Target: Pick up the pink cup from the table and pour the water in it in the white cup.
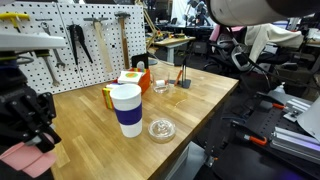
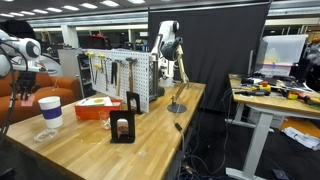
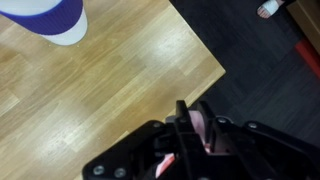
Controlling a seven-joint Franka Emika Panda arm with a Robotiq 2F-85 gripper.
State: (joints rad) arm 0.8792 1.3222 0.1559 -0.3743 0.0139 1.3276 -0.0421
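Pink cup [image 3: 203, 130] clenched in the robot's hand [image 3: 195, 113] near a corner of the wooden bench [image 3: 100, 95], while the white cup [image 1: 126, 110], blue-banded, stands upright beside a glass dish [image 1: 161, 129].

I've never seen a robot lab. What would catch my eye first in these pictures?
Probably the tall white cup with its dark-blue band, standing on the light wooden table near a small clear glass dish. Behind it, a pegboard hung with tools lines the back. At the bottom of the wrist view, the robot's black hand is closed on the pink cup.
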